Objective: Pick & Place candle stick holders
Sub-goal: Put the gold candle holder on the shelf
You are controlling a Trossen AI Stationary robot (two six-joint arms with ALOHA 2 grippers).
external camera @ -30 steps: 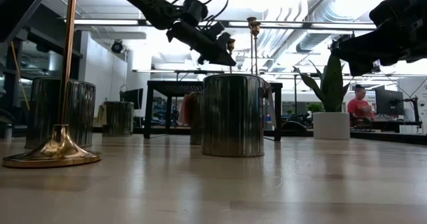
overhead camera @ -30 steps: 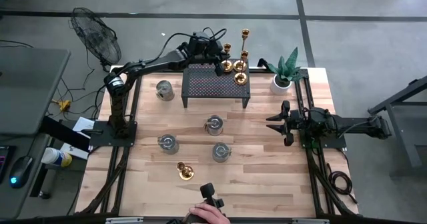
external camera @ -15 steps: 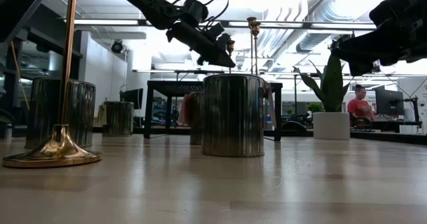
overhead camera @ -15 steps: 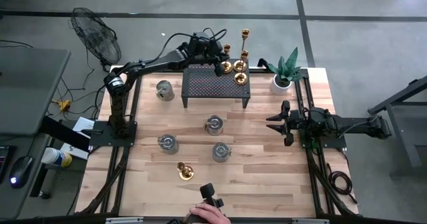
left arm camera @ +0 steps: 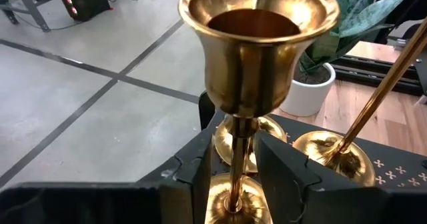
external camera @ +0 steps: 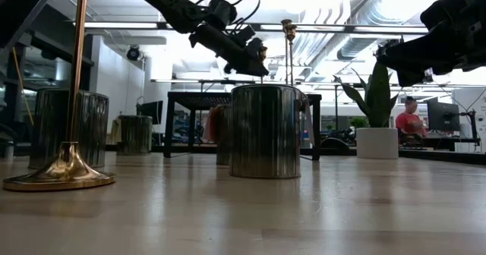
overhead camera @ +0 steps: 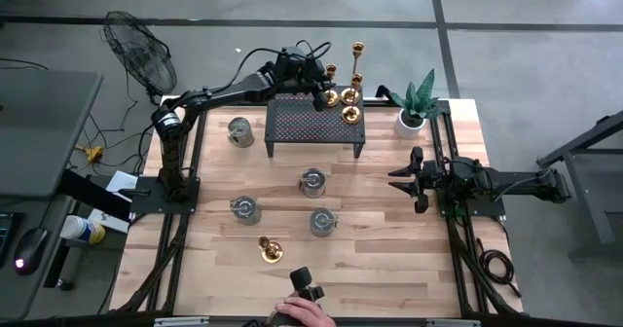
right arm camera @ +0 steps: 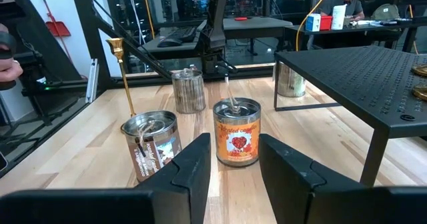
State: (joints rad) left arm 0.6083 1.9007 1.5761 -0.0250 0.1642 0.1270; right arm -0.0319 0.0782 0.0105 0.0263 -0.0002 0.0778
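Up on the rack, left gripper (left arm camera: pixel 233 171) fingers stand slightly apart around a candlestick (left arm camera: pixel 257 64) stem

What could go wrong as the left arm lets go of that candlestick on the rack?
The left tool straddles the brass candlestick stem with little clearance, so pulling back could tip it.

Two more candlesticks crowd the black mesh rack's corner; a topple might knock them off the edge.

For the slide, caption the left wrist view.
Left jaws open around a brass candlestick on the black rack, two more candlesticks and a plant behind.
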